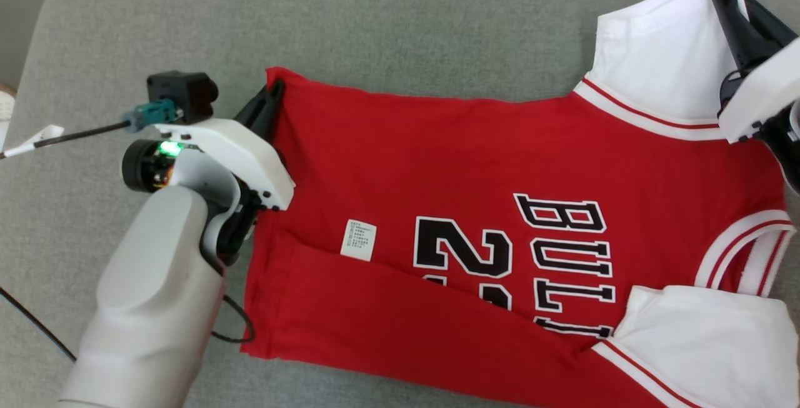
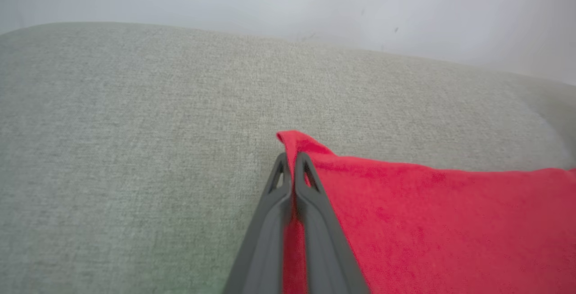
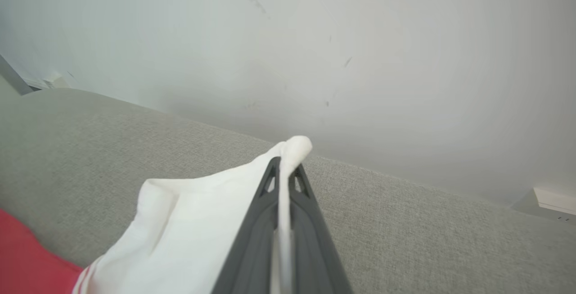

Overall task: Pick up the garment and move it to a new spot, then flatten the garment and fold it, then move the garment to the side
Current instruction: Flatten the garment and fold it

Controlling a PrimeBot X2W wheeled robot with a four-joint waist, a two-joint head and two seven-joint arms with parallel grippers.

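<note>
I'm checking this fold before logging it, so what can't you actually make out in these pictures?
- Head view: on the jersey, the number loses its second digit and the lettering its end under a folded-over strip of red cloth.
- Head view: the care label print is too small to read.
- Head view: the lower white sleeve runs off the bottom edge.

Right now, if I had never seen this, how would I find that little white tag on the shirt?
Start at the grey cushion, where a red jersey lies spread out. The tag sits on its red body, just left of the big black number, at the edge of a folded-over strip. Unlike the wide white sleeves, it is a small white rectangle covered in tiny print.
</note>
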